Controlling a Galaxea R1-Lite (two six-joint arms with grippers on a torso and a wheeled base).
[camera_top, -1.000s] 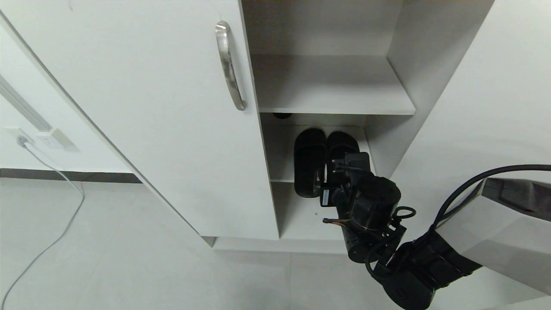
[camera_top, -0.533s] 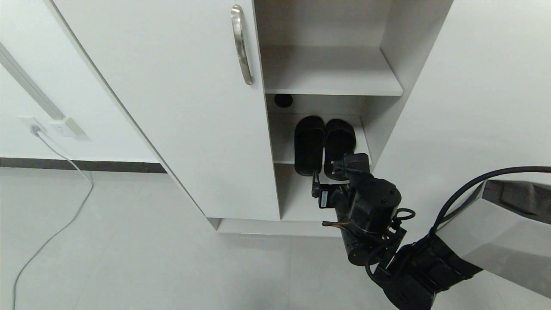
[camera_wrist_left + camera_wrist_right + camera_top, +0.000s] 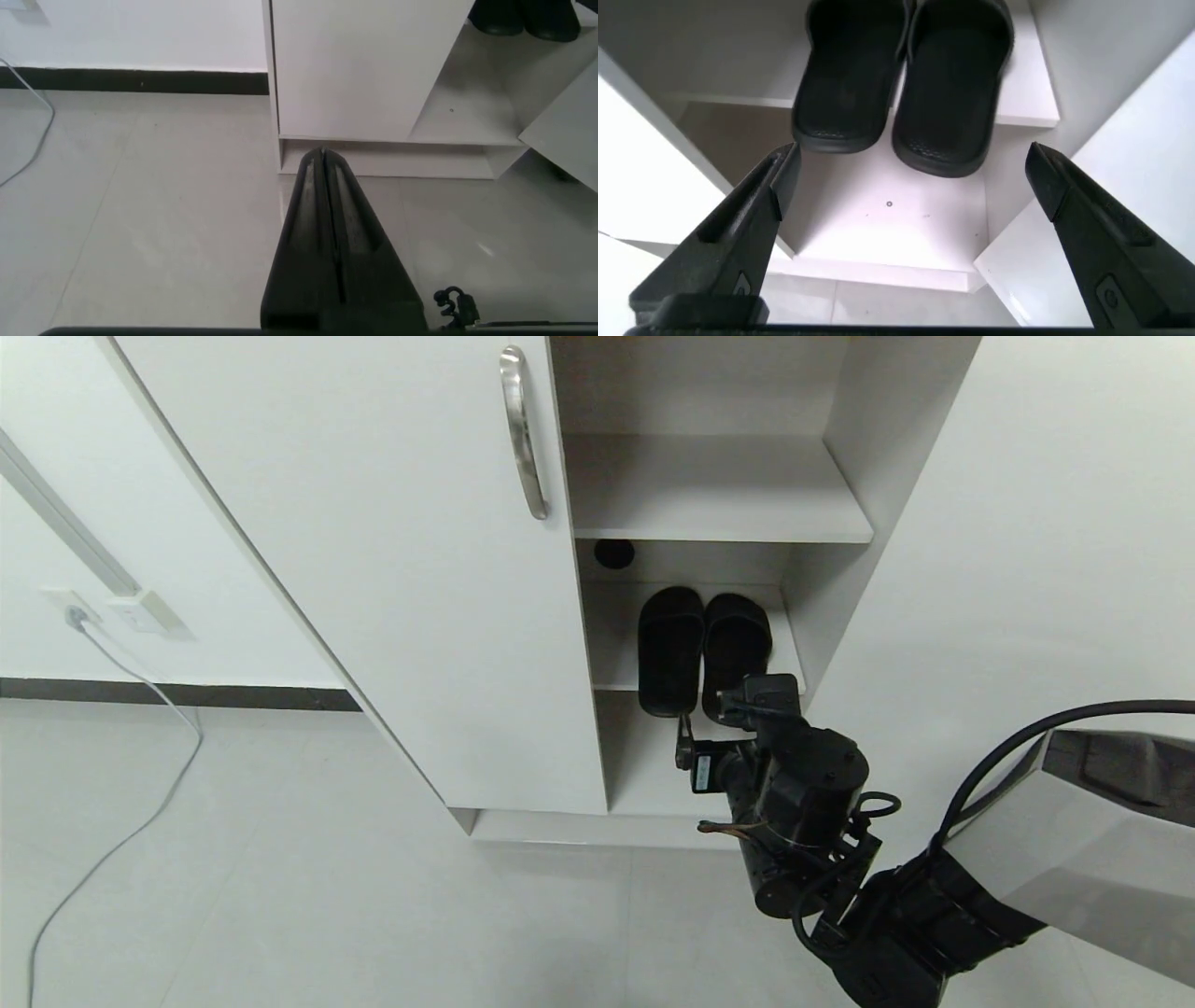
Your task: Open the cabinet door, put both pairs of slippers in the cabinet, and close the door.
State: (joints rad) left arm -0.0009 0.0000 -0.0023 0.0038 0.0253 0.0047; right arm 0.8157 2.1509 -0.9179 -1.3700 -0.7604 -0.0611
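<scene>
Slippers (image 3: 702, 649): blk pair on shelf (image 3: 611, 635). We note R gripper (image 3: 910, 163) fronting them, fingers spread, empty; L gripper (image 3: 323, 187) fingers pressed together.

- No word, number or sign can be read on the cabinet (image 3: 709, 495) or on the black slippers (image 3: 670, 649) on its lower shelf.
- A small pale label (image 3: 707, 769) sits on the right arm (image 3: 808, 784), near the wrist; its print is too small to make out.
</scene>
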